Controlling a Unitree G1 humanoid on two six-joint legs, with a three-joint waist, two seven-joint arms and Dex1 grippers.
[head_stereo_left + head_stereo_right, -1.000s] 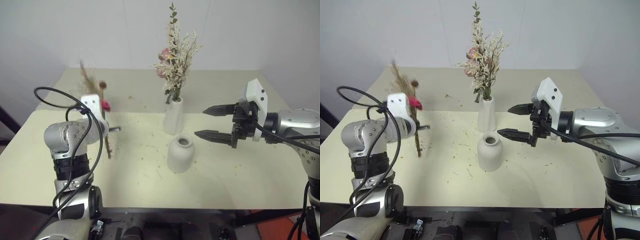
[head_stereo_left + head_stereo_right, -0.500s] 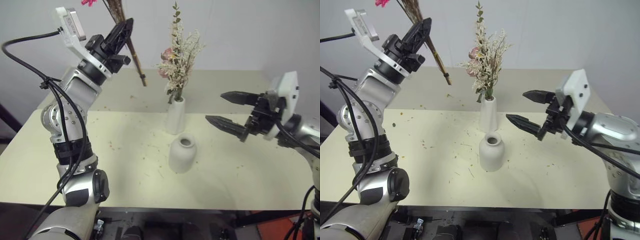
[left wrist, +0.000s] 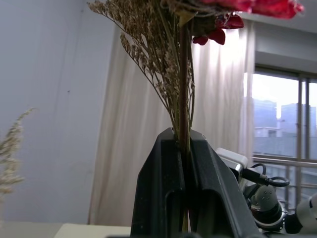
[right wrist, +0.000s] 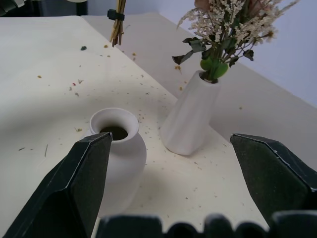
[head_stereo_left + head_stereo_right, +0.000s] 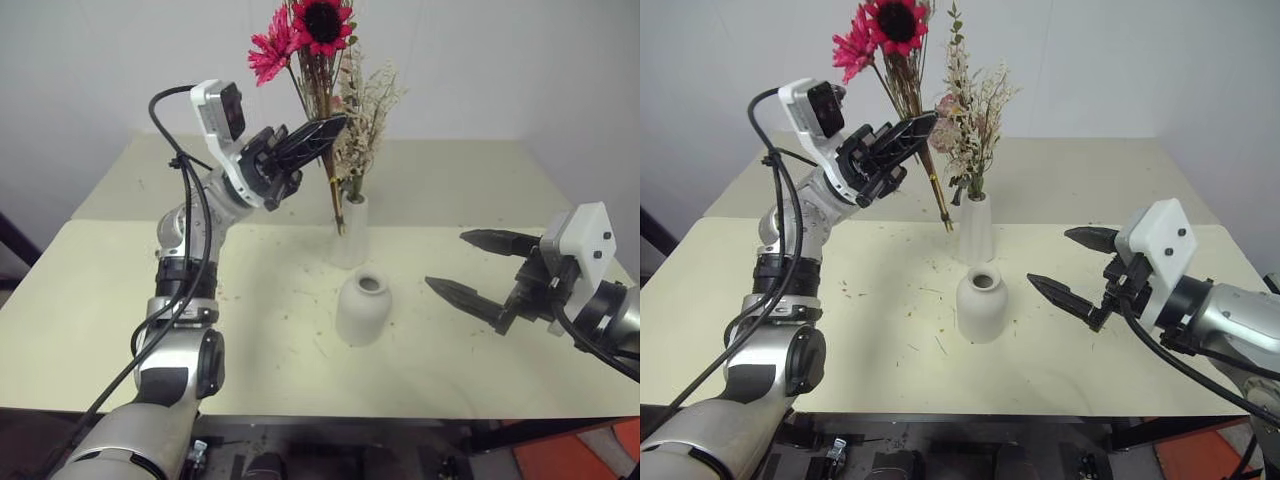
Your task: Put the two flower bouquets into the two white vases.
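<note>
the left end effector point(image 5: 325, 128), clamped on the brown-and-magenta bouquet point(image 5: 312, 40), has swung it upright, high at 12 o'clock of the empty squat vase point(image 5: 361, 309) mid-counter point(image 5: 260, 330). insertion looks next. the right end effector point(image 5: 480, 270) waits wide open. the cream bouquet point(image 5: 362, 110) sits in the tall vase point(image 5: 349, 232).

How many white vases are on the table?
2. The tall vase stands behind, already holding the pale bouquet. The short round vase stands in front of it, empty.

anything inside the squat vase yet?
No stems stick out of the squat vase; its mouth is dark, bottom hidden. The cream bouquet sits in the tall vase.
</note>
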